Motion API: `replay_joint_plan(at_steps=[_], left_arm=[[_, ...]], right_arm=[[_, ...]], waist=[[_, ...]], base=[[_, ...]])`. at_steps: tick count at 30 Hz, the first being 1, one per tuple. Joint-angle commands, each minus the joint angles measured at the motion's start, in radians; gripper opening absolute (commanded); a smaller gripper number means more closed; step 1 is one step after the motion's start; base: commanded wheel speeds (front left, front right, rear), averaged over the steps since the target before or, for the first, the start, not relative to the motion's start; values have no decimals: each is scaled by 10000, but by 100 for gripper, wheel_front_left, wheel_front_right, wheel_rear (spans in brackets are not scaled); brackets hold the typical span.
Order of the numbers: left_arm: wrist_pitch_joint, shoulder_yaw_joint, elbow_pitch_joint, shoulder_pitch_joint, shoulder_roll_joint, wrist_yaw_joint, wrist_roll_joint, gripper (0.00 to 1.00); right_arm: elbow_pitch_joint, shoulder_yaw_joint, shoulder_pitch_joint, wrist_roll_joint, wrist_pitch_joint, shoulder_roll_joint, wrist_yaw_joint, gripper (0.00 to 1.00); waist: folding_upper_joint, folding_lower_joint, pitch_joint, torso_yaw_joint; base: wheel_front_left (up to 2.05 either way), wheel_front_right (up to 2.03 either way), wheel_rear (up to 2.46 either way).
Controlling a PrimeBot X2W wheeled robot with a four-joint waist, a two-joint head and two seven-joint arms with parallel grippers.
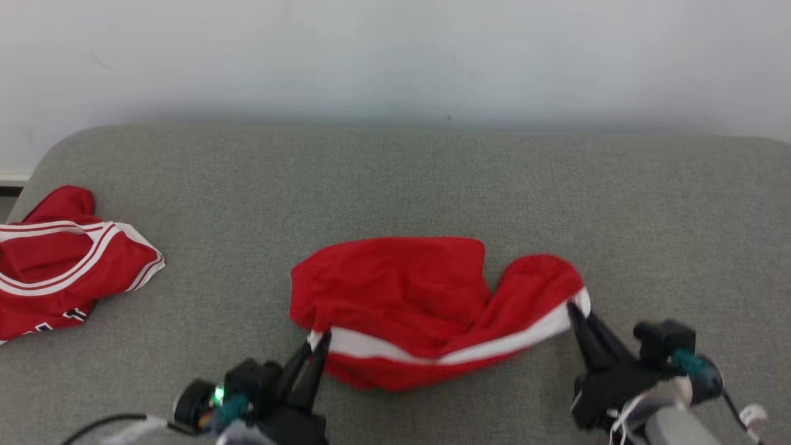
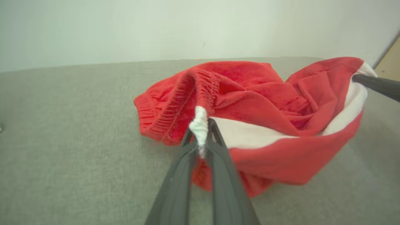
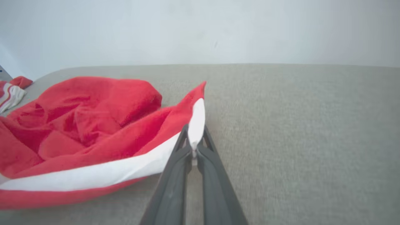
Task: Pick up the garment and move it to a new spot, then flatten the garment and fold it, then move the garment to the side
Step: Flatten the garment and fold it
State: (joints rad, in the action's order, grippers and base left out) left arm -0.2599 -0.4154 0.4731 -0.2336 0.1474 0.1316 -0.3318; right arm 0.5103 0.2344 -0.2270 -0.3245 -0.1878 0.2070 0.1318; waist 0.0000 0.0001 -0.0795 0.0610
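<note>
L end effector (image 1: 319,339) & R end effector (image 1: 573,307): black, long tapered fingers (image 2: 175,187).
L: green LED (image 1: 217,394), teal fitting (image 1: 232,409), black cable (image 1: 99,426). R: pale grey forearm (image 1: 680,428), white cord (image 1: 621,413).

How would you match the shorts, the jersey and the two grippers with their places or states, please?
1 shorts
2 jersey
3 left gripper
4 right gripper

A far left, untouched
B jaws shut on the right end of the stripe
C crumpled in the middle, pinched at both ends
D jaws shut on the stripe's left end

Pairs: 1-C, 2-A, 3-D, 4-B
</note>
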Motion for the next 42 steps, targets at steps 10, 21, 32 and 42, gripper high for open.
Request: replay_joint_plan(at_steps=[10,21,32,42], left_arm=[[1786,-1188,312,-6517,1568,-24,-1812,0],[2938,-1878,2082,-13324,1828,-26,-3322,0],[2583,-1750,4262,-16968,1142,-24,-4241,0],[2033,-2457,5096,-16774,931,-24,-4836,0]], right_arm=[[-84,-162,-5481,-1946,1678,238,-23,0],[2392,-994,-12331,-2785,2701,-52,-23,0],[4849,-1233,-16175,-2158,1954,-228,-23,0],[5634,-834,-16001,-2642,1268,-390,-23,0]], waist=[[0,-1,-2416,-524],[0,-1,-4690,-820],[0,-1,-5155,-1016],[0,-1,-5176,-1253]], base=[[0,0,0],[0,0,0],[0,0,0],[0,0,0]])
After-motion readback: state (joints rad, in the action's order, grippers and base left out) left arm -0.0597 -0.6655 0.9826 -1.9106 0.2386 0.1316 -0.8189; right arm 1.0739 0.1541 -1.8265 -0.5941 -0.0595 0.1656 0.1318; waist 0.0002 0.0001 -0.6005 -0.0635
